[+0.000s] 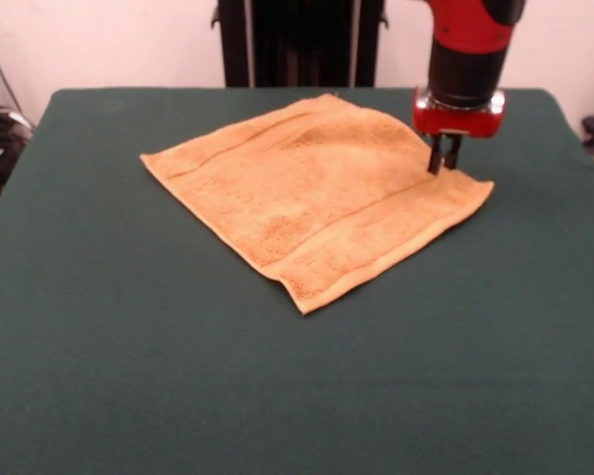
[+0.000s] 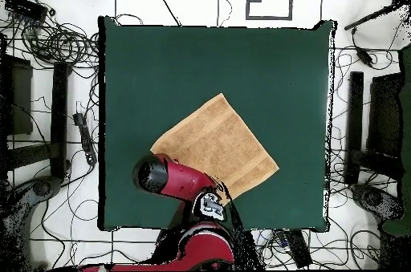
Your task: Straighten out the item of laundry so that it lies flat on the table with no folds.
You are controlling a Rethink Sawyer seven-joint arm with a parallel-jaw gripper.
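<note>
The golden-yellow towel (image 1: 317,193) lies spread out like a diamond on the green table (image 1: 129,376), with border bands near two edges and only slight ripples. Its white tag does not show. My gripper (image 1: 444,163) points straight down at the towel's right corner in the front view. Its two fingers are close together, with their tips on the cloth, and seem pinched on it. In the overhead view the towel (image 2: 221,140) sits on the table (image 2: 201,52) near the robot's side. The red arm (image 2: 172,179) covers the towel's left corner and hides the gripper.
Plain green cloth surrounds the towel on all sides, widest toward the front view's bottom. The black pedestal (image 1: 297,40) stands behind the table's far edge. Cables and stands (image 2: 56,84) lie on the floor around the table.
</note>
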